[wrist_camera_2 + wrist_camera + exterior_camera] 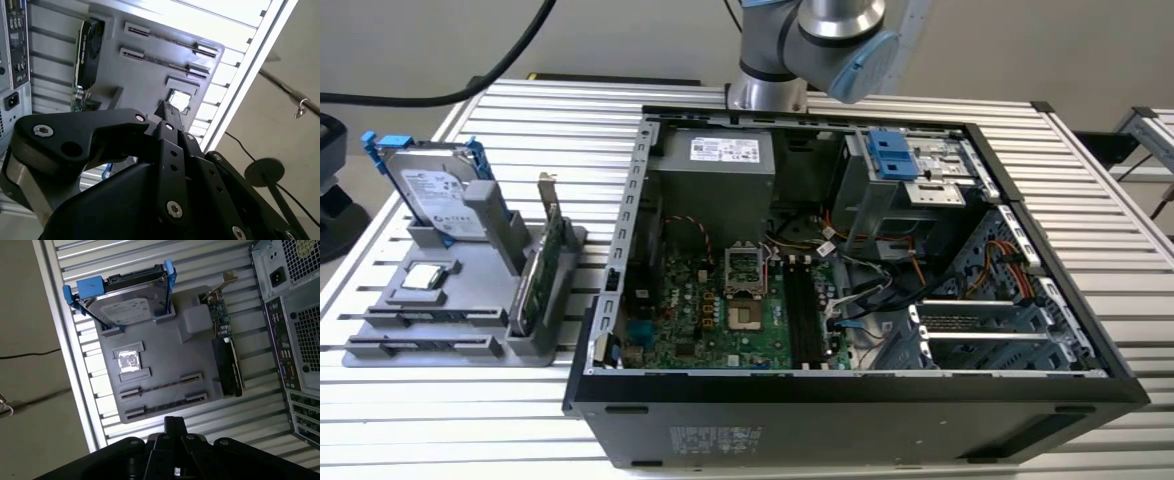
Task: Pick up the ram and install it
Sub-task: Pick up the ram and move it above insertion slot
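Closest, my gripper is closed on nothing, over the grey tray. The ram apparently lies edge-up in its nearest slot; hard drive and expansion card stand beyond, computer case beside.

Your arm runs off the exterior view's upper edge, so you lose its wrist there. In the second wrist view, the tool and its black body cover much of the grey tray. The memory slots in the case look empty.
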`<state>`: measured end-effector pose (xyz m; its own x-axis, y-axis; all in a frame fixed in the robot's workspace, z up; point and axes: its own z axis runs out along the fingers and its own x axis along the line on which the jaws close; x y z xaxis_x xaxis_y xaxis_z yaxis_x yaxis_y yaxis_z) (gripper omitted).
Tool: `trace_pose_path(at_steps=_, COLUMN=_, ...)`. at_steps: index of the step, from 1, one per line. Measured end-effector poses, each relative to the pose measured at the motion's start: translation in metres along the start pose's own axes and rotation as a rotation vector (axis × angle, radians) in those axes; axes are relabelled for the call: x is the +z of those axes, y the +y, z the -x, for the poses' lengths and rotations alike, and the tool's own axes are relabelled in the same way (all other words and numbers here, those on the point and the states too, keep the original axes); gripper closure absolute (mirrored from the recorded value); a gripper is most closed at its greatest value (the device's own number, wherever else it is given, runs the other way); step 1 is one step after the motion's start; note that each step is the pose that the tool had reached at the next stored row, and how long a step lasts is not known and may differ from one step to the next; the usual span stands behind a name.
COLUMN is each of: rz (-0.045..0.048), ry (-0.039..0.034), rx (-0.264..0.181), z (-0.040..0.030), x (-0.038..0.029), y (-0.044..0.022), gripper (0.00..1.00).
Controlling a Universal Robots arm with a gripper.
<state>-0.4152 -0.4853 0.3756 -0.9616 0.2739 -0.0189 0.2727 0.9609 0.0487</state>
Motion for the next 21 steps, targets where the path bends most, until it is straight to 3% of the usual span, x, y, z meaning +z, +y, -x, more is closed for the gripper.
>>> trace_pose_path(at_steps=21, rz=-0.0016, ry=-0.0041, rx=0.085, z=-0.0001, x=0.0000, y=0.0000, gripper=1.00)
